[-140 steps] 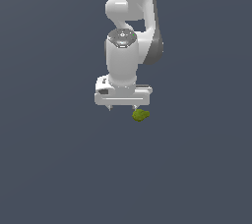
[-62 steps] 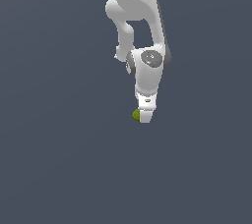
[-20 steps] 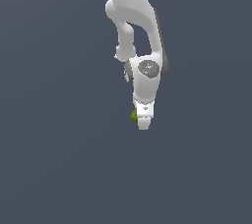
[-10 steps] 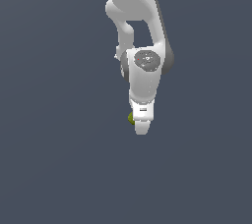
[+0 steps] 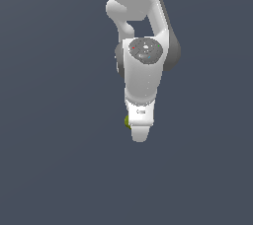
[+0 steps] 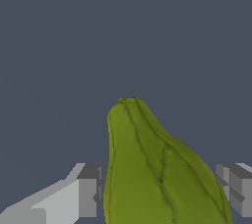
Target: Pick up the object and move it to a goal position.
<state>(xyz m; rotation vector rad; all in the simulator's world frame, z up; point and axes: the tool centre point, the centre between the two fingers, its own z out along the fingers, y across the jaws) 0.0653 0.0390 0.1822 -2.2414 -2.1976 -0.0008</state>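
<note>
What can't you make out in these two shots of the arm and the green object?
- Exterior view: most of the object is hidden behind the gripper; only a green sliver shows.
- Exterior view: the fingers are edge-on, so the jaw gap is unreadable.
- Wrist view: the object's lower part is cut off by the frame edge.
- Wrist view: finger contact is unclear.
- No goal marker is visible.

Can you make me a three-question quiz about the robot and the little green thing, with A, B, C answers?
1. Where is the green lump?
A. between the fingers
B. far out beside the arm
C. on top of the arm

2. What colour is the gripper?
A. red
B. white
C. black

3. In the wrist view, do both fingers press the lump?
A. both clearly press
B. both far off
C. cannot tell

Answers: 1 A, the wrist view shows a finger on each side. 2 B, it looks white outside. 3 C, contact is unclear.
</note>
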